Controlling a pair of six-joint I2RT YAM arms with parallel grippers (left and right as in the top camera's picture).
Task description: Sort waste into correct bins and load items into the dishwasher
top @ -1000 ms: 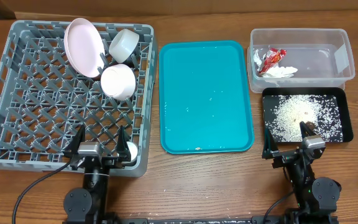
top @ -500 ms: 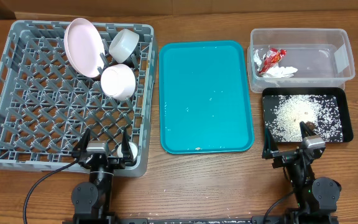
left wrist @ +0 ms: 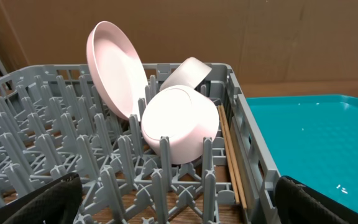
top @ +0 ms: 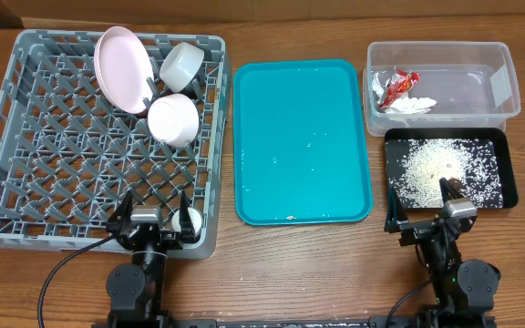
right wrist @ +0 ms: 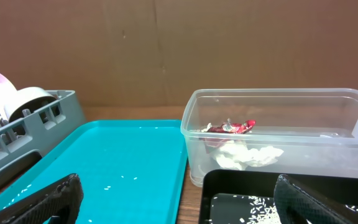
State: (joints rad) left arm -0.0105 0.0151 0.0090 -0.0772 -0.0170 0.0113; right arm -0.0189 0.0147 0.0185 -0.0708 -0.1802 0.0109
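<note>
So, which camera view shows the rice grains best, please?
The overhead view: the whole pile of rice grains lies in the black tray, only partly covered by the right gripper's fingertip. The right wrist view catches only a few grains at its bottom edge; the left wrist view shows none.

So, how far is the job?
Done: round pink plate, white bowls, wooden chopsticks in the grey lattice rack; red wrapper, white tissue in the clear plastic tub; rice in the black tray. In hand: nothing; left gripper, right gripper open. Left: crumbs on the teal tray.
</note>
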